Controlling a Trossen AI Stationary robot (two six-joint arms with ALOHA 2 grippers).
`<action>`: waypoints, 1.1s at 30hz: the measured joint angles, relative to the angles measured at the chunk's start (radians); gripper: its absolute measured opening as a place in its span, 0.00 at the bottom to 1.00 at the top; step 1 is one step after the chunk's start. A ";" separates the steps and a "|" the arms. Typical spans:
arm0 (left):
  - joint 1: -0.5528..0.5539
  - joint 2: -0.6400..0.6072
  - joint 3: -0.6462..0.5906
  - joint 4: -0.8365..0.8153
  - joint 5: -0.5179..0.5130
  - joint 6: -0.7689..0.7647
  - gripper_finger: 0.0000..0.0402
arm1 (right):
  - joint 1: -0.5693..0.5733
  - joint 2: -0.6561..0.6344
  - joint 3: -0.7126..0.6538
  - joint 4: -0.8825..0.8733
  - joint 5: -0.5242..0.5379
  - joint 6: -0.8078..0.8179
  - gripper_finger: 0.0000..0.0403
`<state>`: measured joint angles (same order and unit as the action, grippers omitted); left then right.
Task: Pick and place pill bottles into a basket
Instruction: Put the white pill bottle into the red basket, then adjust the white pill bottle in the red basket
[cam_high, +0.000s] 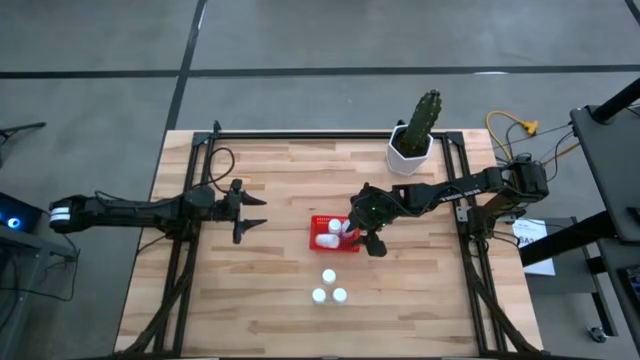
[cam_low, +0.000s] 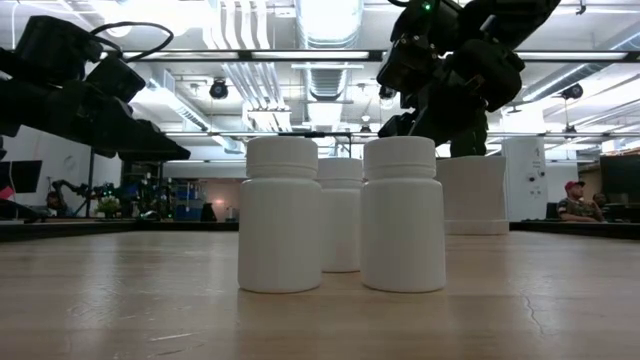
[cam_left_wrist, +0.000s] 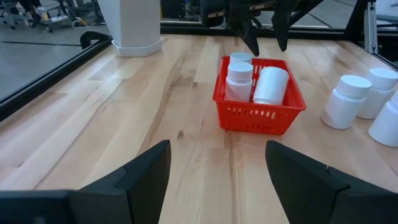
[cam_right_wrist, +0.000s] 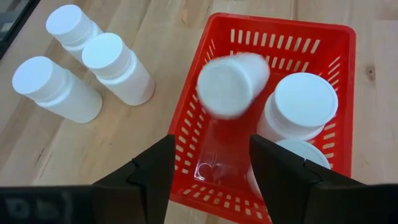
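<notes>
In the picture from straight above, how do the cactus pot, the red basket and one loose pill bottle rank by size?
Largest to smallest, as seen from above:
1. The red basket and the cactus pot look about alike; I would not rank them.
2. A loose pill bottle, far smaller than either.

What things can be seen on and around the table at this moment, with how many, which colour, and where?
pill bottles: six, white; three standing on the table, three in the basket, one of them blurred under the right gripper
basket: one, red; mid-table
cactus pot: one, white, green cactus; far edge
table: one, light wood
left gripper: open, away from the basket
right gripper: open, over the basket
</notes>
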<state>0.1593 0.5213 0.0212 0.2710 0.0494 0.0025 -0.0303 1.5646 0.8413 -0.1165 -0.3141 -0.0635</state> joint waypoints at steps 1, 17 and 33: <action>0.000 0.000 0.000 0.000 0.000 0.000 0.61 | 0.000 0.000 0.000 0.000 0.000 0.000 0.49; 0.000 0.000 0.000 0.000 0.000 0.001 0.61 | 0.000 0.001 0.000 0.007 0.001 -0.026 0.48; 0.000 0.000 0.000 0.000 0.000 0.004 0.61 | 0.000 0.001 0.080 -0.035 0.098 -0.035 0.48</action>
<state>0.1596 0.5213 0.0212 0.2714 0.0494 0.0065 -0.0307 1.5654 0.9217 -0.1511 -0.2165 -0.0988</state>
